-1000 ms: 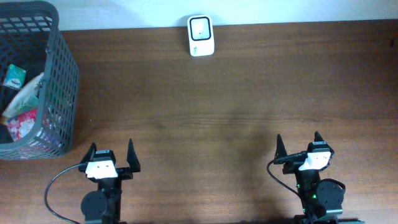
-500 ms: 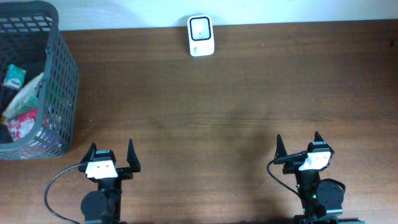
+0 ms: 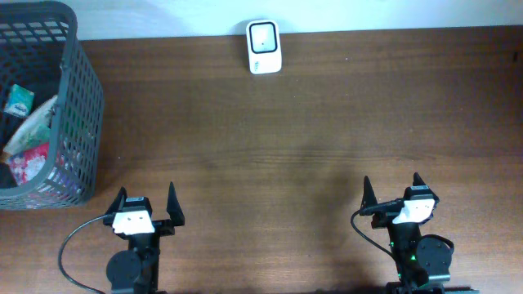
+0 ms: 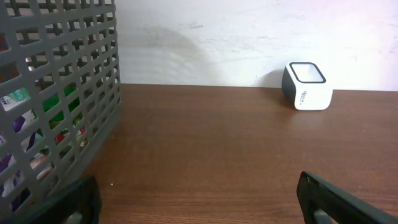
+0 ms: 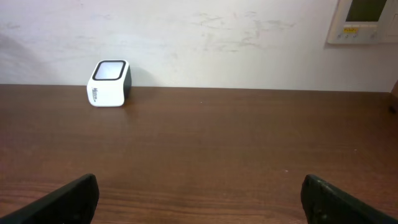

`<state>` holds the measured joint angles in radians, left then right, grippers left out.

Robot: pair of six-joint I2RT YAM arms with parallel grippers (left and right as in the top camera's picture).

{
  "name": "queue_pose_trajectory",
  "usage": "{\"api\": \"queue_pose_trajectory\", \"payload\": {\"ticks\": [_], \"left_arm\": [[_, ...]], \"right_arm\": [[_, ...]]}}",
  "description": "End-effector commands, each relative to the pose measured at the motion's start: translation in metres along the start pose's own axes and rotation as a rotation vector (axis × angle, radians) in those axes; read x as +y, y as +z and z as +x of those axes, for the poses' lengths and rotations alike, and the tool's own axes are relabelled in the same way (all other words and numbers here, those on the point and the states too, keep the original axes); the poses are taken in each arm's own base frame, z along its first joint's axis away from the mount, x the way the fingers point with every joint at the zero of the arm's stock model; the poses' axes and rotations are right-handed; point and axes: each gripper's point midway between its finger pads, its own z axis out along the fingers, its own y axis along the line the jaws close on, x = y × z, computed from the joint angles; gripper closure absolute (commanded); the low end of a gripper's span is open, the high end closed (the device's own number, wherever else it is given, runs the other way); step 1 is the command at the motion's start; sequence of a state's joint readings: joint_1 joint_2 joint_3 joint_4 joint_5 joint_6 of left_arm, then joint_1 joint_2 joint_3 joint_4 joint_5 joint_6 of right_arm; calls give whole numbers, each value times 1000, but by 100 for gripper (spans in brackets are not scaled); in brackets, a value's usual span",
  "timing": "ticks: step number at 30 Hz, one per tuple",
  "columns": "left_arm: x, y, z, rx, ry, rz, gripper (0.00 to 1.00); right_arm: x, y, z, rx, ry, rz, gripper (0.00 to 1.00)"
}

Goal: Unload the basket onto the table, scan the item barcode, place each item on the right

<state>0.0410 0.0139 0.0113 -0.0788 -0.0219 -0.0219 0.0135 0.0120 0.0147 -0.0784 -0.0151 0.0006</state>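
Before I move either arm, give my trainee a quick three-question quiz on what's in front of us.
1. Fill in: the scanner stands at the table's ___ edge, by the wall.
2. True or false: the left claw is shut on something.
3. Where are the packets? A) in the basket B) beside the scanner C) mid-table
Key: 1 far; 2 false, it is open and empty; 3 A.
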Motion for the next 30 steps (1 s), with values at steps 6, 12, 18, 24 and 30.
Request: {"api": "queue_pose_trajectory", "payload": {"ticks": [6,12,18,24,30], "left_arm": [[-96,-34,-42,-192,66,594,1],[-79,-97,-179,-806,185,451,1],[-58,-95,-297,-851,332,221,1],[-45,21,-404,-589,242,194,1],[115,148,-369,175,190,-176,1]], "right_arm": [[-5,0,3,3,4,27,1],[-5,0,3,3,4,27,1],[-5,0,3,3,4,28,1],[-5,0,3,3,4,27,1],[-5,0,3,3,4,27,1]]}}
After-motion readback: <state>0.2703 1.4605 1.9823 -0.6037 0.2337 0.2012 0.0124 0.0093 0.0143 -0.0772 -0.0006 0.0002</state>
